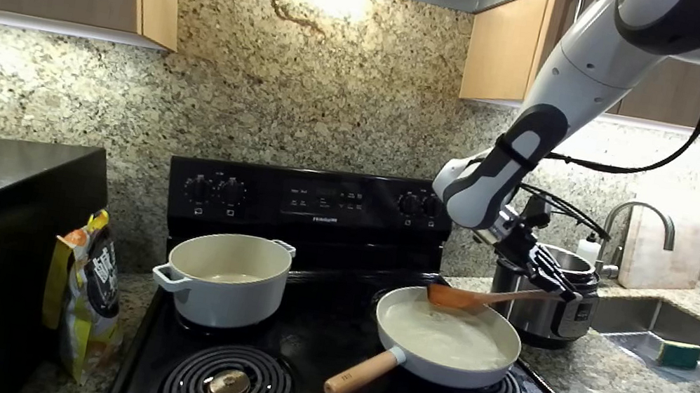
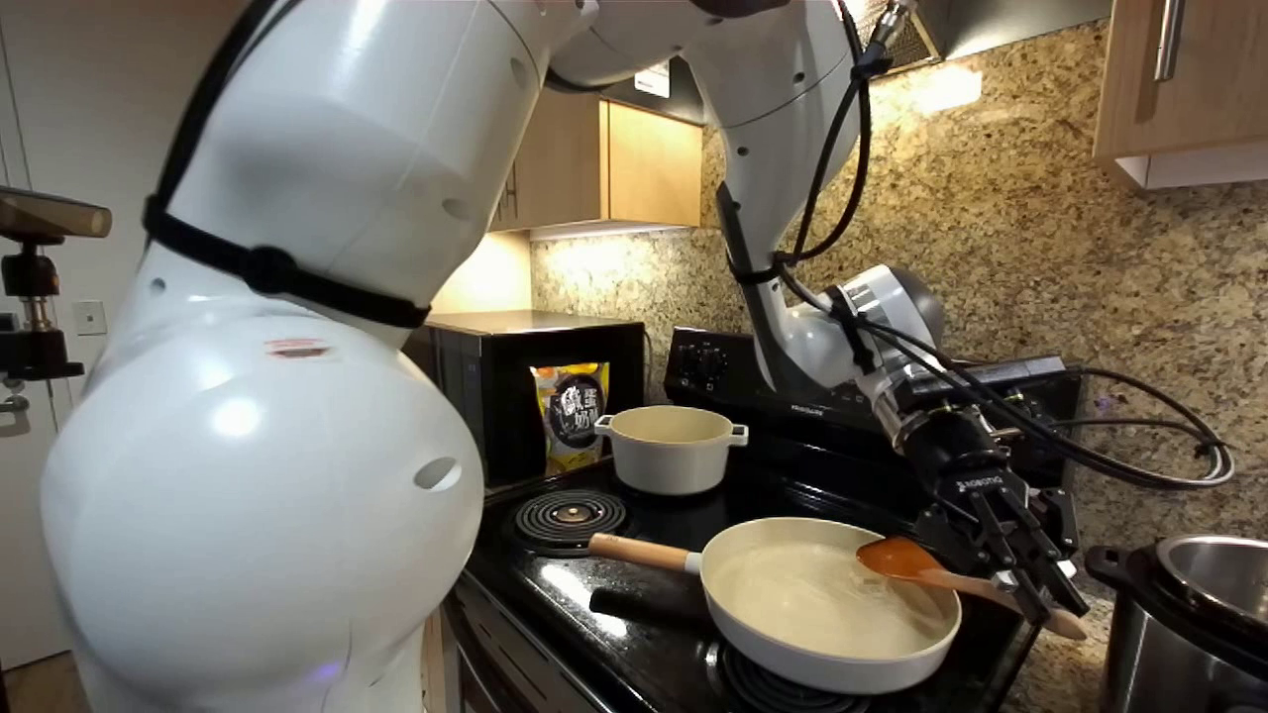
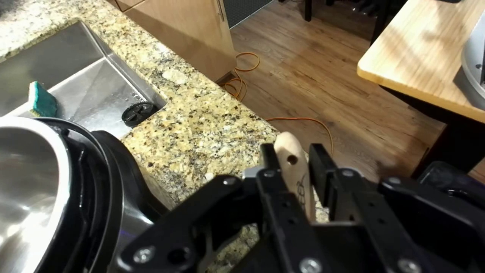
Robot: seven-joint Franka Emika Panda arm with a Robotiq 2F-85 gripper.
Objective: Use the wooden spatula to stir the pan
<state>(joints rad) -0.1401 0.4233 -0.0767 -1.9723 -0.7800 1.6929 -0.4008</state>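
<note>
The fingers (image 3: pixel 322 163) pinch the wooden spatula (image 1: pixel 450 297) by its handle, near the rounded, drilled end. Its broad blade sits over the inner edge of the pan (image 1: pixel 455 378); whether it touches the bottom cannot be told. So the pick-up looks done, and the stirring itself is probably what is left, though any strokes so far do not show. The spatula is slim, smooth wood, orange-brown at the blade, paler toward the end. The pan, on the stove (image 1: pixel 329 321), is shallow, round and shiny cream inside, with a thick, light wooden handle (image 1: pixel 363 373).
</note>
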